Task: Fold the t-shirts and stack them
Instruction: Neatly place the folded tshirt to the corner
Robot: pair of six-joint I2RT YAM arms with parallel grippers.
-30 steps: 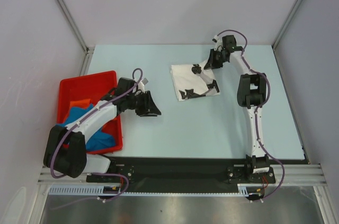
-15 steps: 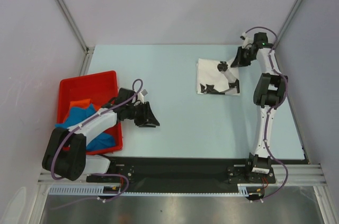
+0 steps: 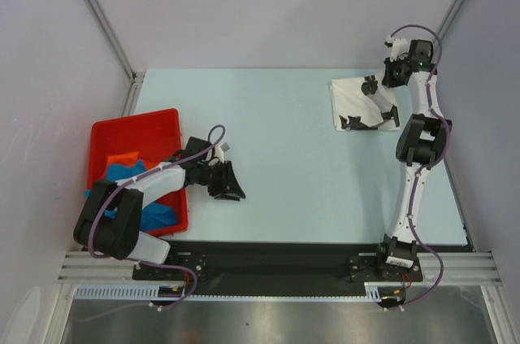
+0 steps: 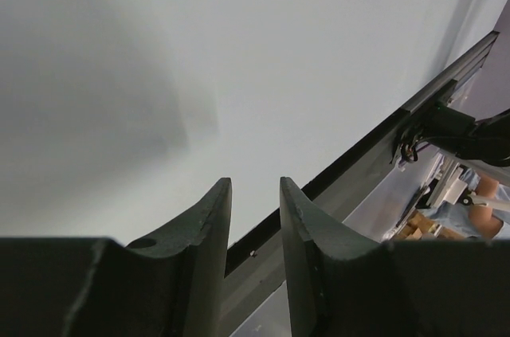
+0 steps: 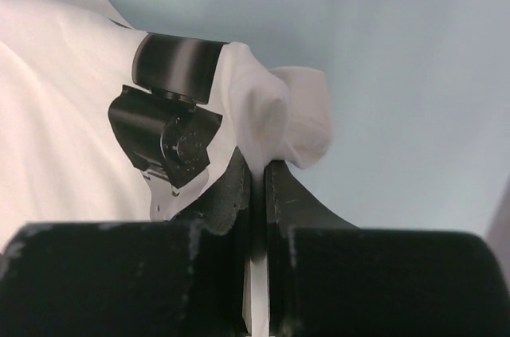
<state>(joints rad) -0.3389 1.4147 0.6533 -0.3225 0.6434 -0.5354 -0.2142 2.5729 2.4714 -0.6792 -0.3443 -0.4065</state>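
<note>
In the top view, the blue t-shirt [image 3: 156, 215] and the orange t-shirt [image 3: 122, 158] in the red bin [image 3: 134, 120] are partly covered by the left arm [image 3: 150, 183]. The black print on the white t-shirt [image 3: 348, 100] is large enough to be made out. In the right wrist view it is cut off by the left edge, and its pinched fold is hidden between the fingers of the right gripper [image 5: 256, 170].

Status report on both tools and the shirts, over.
Right tool shut on white t-shirt, far right. Left tool open, empty, beside red bin. Blue cloth, orange cloth in bin. Nothing blocking.
</note>
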